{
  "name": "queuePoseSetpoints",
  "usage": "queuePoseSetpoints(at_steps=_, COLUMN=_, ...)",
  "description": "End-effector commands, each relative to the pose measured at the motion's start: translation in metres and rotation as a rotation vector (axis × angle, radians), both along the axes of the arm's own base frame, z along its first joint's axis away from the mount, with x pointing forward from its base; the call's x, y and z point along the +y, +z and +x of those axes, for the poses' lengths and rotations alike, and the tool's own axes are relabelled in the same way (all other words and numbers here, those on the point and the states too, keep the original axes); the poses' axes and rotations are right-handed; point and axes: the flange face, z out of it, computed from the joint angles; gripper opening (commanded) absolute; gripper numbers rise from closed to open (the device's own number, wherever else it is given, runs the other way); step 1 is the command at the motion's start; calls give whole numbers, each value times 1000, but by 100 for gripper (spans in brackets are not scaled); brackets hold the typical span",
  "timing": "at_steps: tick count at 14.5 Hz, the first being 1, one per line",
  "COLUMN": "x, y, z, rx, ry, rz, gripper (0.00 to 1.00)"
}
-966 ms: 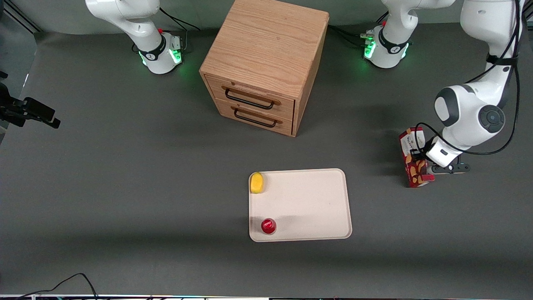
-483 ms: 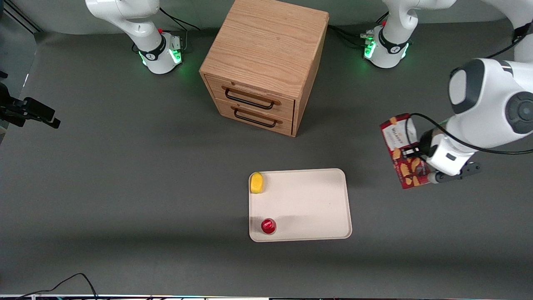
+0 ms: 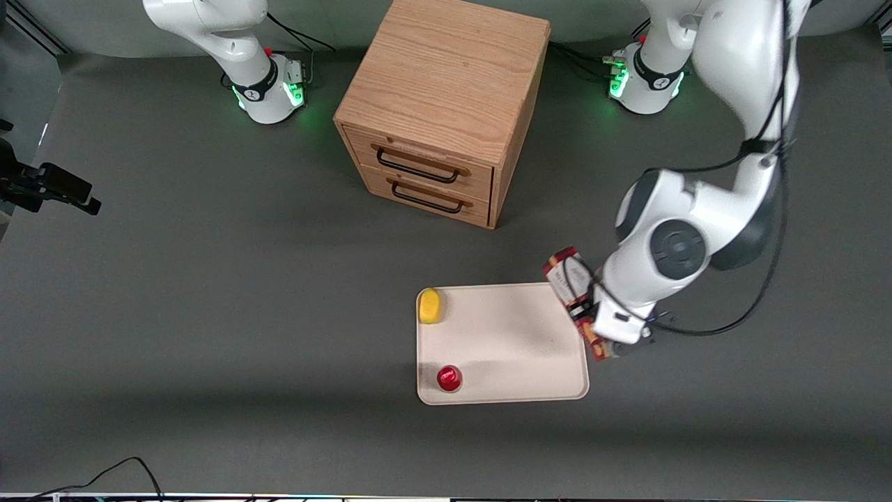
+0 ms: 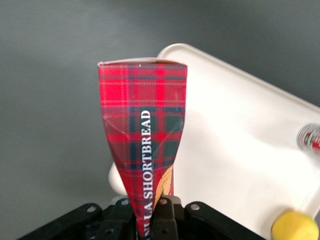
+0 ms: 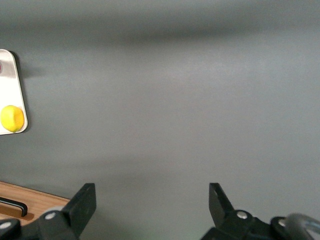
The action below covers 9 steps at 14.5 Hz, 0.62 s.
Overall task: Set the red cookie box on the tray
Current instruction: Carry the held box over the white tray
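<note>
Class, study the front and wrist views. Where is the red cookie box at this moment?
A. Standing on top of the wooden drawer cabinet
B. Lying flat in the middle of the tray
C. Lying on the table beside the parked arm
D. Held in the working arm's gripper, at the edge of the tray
D: the gripper is clamped on the red cookie box, which hangs over the tray rim at the working arm's end.
</note>
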Motion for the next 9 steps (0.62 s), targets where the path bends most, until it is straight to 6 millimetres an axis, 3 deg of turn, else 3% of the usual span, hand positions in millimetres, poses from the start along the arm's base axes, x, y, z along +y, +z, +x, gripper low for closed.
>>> queuePoseSetpoints(at_steps=1, x=-24, y=-29, z=13, rx=-72, ry=19, rz=-2, gripper=0)
queuePoseSetpoints(at_steps=4, x=-48, y=-66, z=6, rx=-98, ry=-19, rz=-7, gripper=0)
queuePoseSetpoints(at_steps=9, x=-51, y=-106, z=-1, rx=-94, ry=-31, rz=-12, gripper=0)
